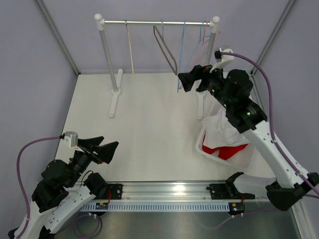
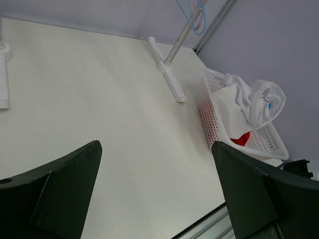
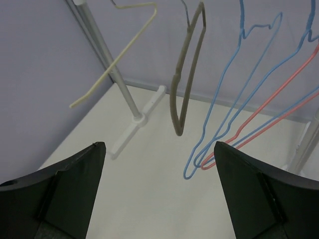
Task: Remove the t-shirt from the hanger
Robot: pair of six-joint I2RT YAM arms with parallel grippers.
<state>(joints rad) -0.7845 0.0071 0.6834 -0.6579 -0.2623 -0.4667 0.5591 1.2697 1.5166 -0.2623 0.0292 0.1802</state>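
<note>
Several bare hangers hang on the rack rail (image 1: pixel 159 22): a cream one (image 1: pixel 130 47), a grey-brown one (image 1: pixel 167 52), and thin blue (image 1: pixel 181 55) and pink ones. No hanger carries a shirt. A white t-shirt (image 1: pixel 222 127) lies bunched over a red garment (image 1: pixel 229 151) in the white basket (image 1: pixel 202 144). My right gripper (image 1: pixel 185 82) is open and empty, just short of the blue (image 3: pixel 224 114) and grey-brown (image 3: pixel 187 74) hangers. My left gripper (image 1: pixel 109 143) is open and empty, raised well above the table at the near left.
The rack's white posts and feet (image 1: pixel 114 102) stand at the back of the table. The basket (image 2: pixel 212 119) sits at the right wall, under my right arm. A metal rail (image 1: pixel 164 191) runs along the near edge.
</note>
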